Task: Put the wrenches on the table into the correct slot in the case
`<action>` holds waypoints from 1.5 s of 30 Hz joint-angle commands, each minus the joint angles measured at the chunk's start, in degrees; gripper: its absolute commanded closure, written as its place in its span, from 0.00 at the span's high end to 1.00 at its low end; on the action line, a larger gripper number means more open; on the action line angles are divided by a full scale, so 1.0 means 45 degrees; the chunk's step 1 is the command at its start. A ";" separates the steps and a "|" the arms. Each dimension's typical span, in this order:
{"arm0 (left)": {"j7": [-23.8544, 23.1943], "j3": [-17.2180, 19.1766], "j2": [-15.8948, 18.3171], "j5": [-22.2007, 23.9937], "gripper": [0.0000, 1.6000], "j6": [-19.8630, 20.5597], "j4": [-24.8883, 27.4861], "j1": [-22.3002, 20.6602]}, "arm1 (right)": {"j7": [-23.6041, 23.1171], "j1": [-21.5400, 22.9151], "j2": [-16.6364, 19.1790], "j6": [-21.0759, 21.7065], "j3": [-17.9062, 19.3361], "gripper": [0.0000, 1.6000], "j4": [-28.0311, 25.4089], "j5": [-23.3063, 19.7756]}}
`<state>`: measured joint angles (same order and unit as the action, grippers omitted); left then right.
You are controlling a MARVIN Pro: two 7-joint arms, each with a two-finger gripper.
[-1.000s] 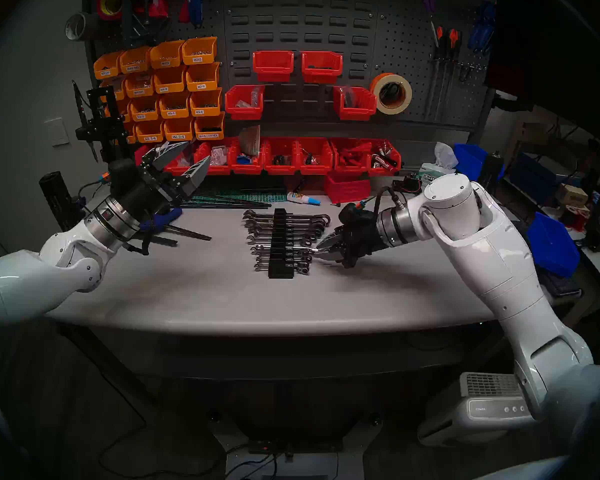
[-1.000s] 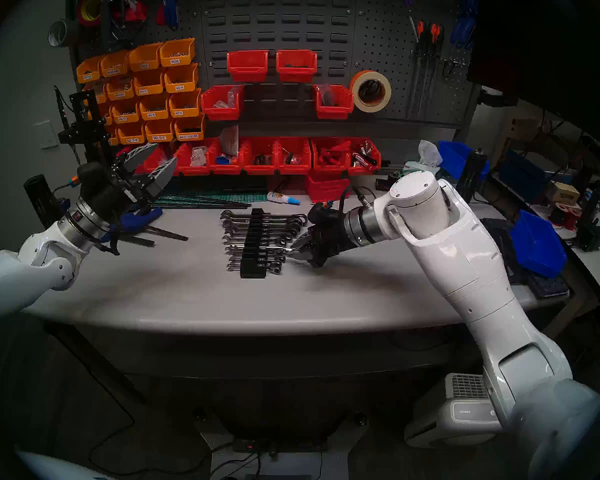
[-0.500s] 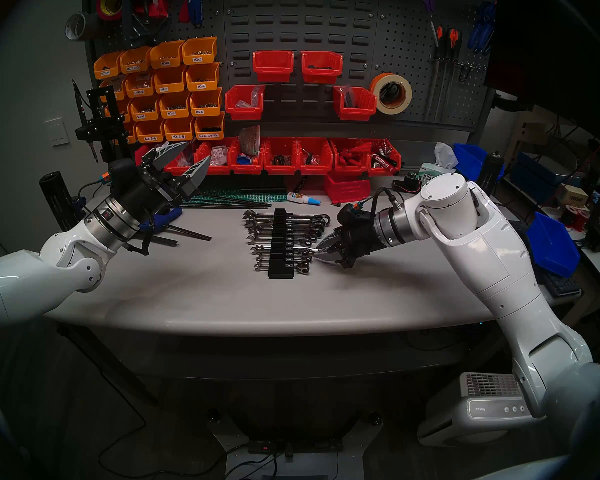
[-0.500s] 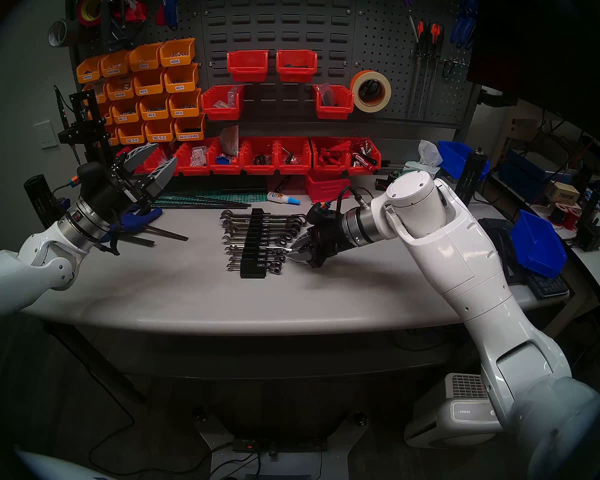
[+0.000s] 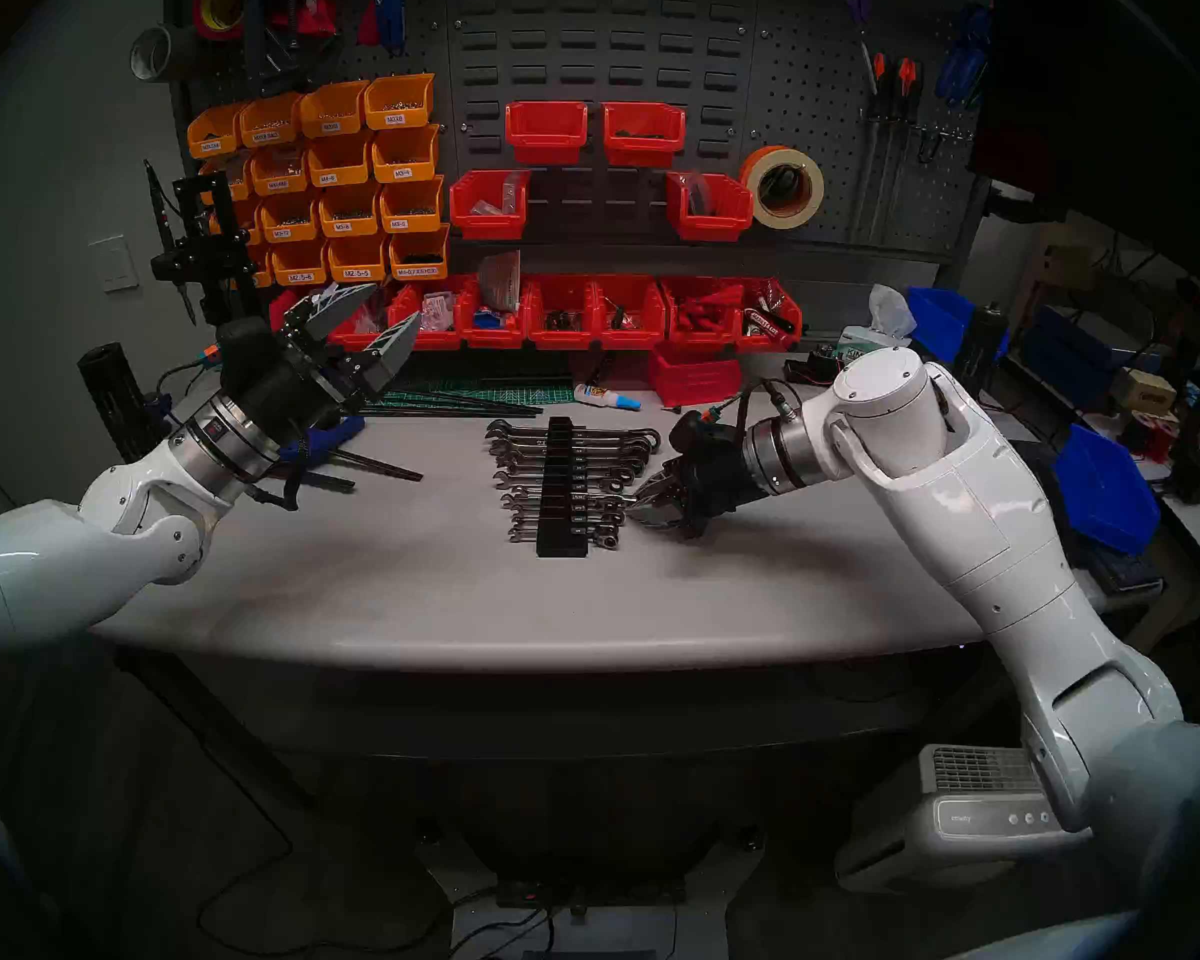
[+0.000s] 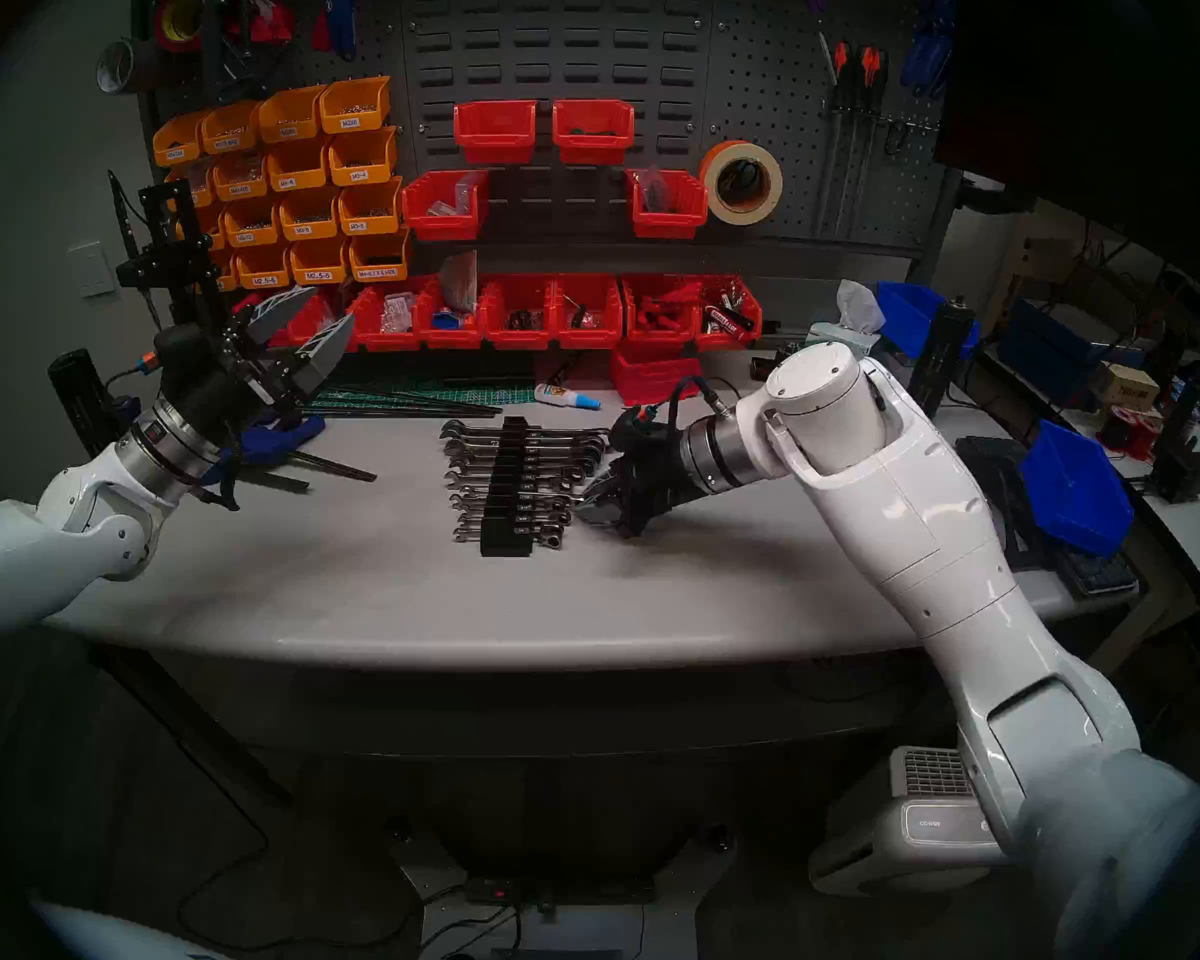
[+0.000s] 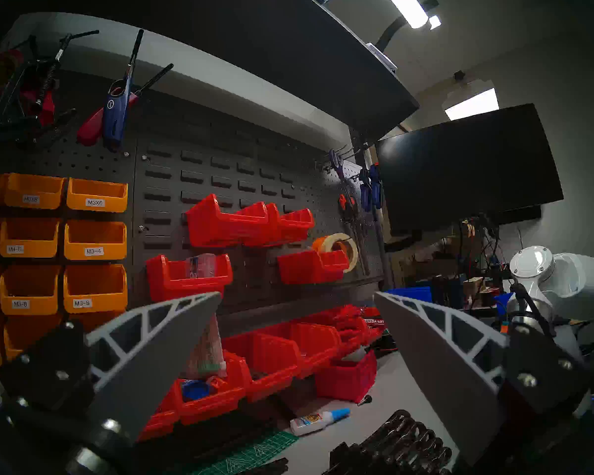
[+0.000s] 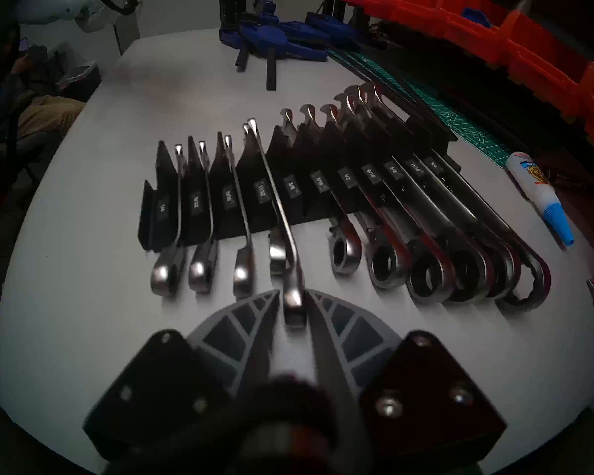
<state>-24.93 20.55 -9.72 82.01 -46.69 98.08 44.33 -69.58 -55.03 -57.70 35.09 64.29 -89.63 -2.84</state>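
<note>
Wrench (image 8: 279, 203) lower, between right pincer (image 8: 294, 301) tips

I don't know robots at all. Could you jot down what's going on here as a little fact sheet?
Setting: light-grey matte worktop, red and orange bins behind
Rack: long black plastic wrench rack, white size labels, mostly filled
Right tool: fingers on either side of the end of a slim chrome wrench lying across the rack
Left tool: raised at the left, open, empty
Also there: white glue bottle with blue tip
</note>
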 commanded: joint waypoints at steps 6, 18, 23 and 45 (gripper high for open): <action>0.0032 0.0313 0.0006 0.0033 1.00 -0.0212 0.0006 -0.0311 | -0.0093 0.0424 0.0008 -0.0151 0.0215 0.24 -0.0222 -0.0038; 0.0031 0.0313 0.0007 0.0034 1.00 -0.0209 0.0007 -0.0311 | -0.0139 0.0334 0.0076 -0.0549 0.0411 0.00 -0.0328 -0.0095; 0.0031 0.0312 0.0008 0.0034 1.00 -0.0206 0.0008 -0.0311 | -0.0192 0.0352 0.0124 -0.0659 0.0516 0.00 -0.0444 -0.0127; 0.0031 0.0313 0.0006 0.0034 1.00 -0.0210 0.0007 -0.0311 | -0.0171 0.0608 -0.0047 -0.1131 0.0666 0.00 -0.0216 -0.0164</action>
<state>-24.95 20.55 -9.72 82.01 -46.69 98.08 44.34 -70.31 -54.92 -56.97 30.85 66.37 -91.05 -3.14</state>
